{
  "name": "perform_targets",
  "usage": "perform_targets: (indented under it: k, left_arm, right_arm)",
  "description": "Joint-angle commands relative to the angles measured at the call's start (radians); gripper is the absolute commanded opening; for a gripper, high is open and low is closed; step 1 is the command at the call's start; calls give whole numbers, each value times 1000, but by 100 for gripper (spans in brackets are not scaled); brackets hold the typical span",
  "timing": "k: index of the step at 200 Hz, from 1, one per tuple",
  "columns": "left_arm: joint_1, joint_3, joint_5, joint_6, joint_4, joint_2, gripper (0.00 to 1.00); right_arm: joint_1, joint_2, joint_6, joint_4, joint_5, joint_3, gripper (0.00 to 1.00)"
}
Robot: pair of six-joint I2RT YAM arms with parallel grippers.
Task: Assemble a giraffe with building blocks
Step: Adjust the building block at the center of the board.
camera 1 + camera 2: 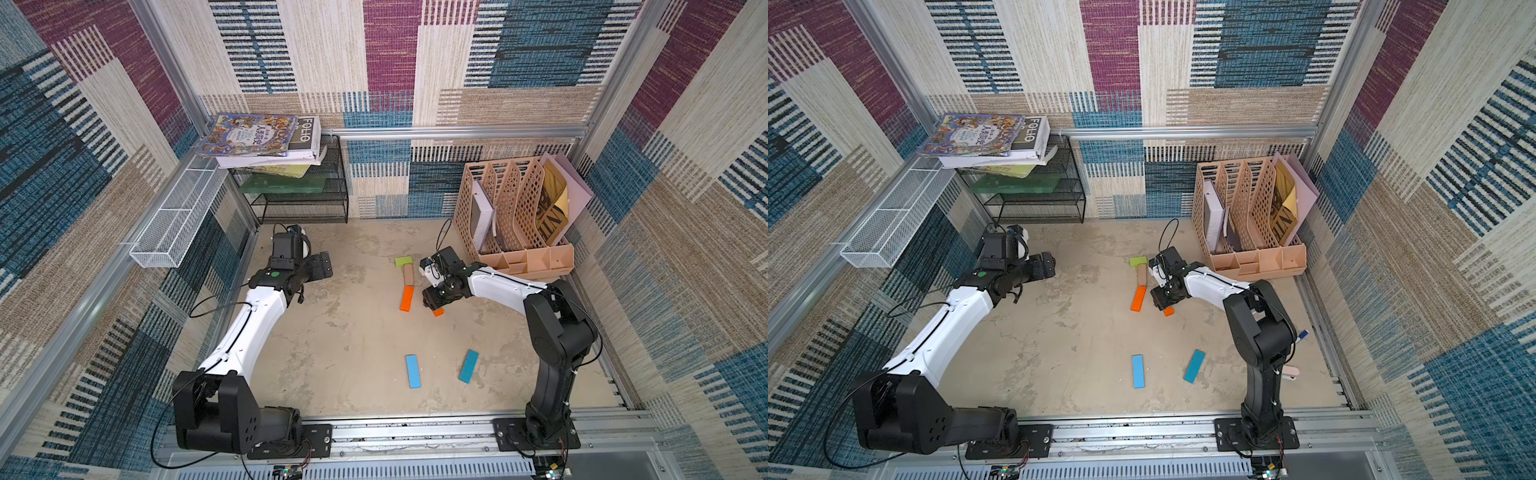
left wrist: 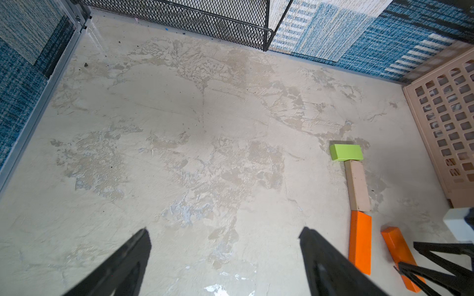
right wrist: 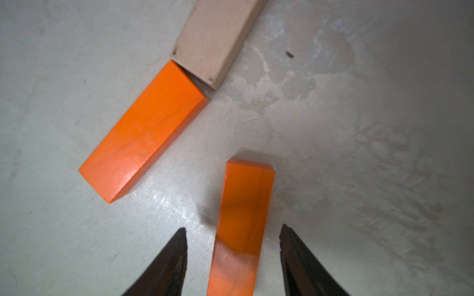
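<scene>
A lime-green block (image 1: pixel 403 261), a tan block (image 1: pixel 409 275) and an orange block (image 1: pixel 407 299) lie end to end in a line on the floor. A second orange block (image 3: pixel 246 205) lies just right of that line, apart from it. My right gripper (image 3: pixel 233 228) is open astride its middle, with a gap on each side of the block. In both top views the gripper (image 1: pixel 432 305) hides most of that block (image 1: pixel 438 312). Two blue blocks (image 1: pixel 413 371) (image 1: pixel 468 365) lie nearer the front. My left gripper (image 2: pixel 225 230) is open over bare floor, far left of the blocks.
A tan file organizer (image 1: pixel 515 216) stands at the back right, close behind the right arm. A black mesh shelf (image 1: pixel 299 199) with books stands at the back left. A white wire basket (image 1: pixel 178 220) hangs on the left wall. A metal rail (image 1: pixel 415 432) bounds the front.
</scene>
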Motion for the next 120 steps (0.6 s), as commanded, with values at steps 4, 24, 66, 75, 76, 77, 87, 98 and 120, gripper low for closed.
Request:
perform_targets:
  k: [4,24,66,75,76,77,87,98,120]
  left_arm:
    - [0,4,5,5,2,-2,95]
    - [0,4,5,5,3,-2,95]
    - [0,4,5,5,4,-5,95]
    - [0,4,6,4,3,-6,95]
    - [0,4,6,4,3,-6,95]
    - [0,3,5,3,3,-7,95]
    - [0,4,6,3,3,-6,95]
    - [0,4,7,3,3,-7,95]
    - [0,4,10,2,2,-7,95]
  right_arm:
    - [23,-25,14,52,45,-20,59]
    - [78,-48,25,66,105,-6,63]
    - [164,38,269,-31,209,131,62]
    - [166,79,347,-91,223,184,61]
    - [166,83,352,-96,224,190,60]
    - [168,86,360,-101,225,195,60]
    - [174,117,424,-129,234,226,60]
    - [185,131,468,-129,243,234,60]
    - [205,142,522,-94,252,230,60]
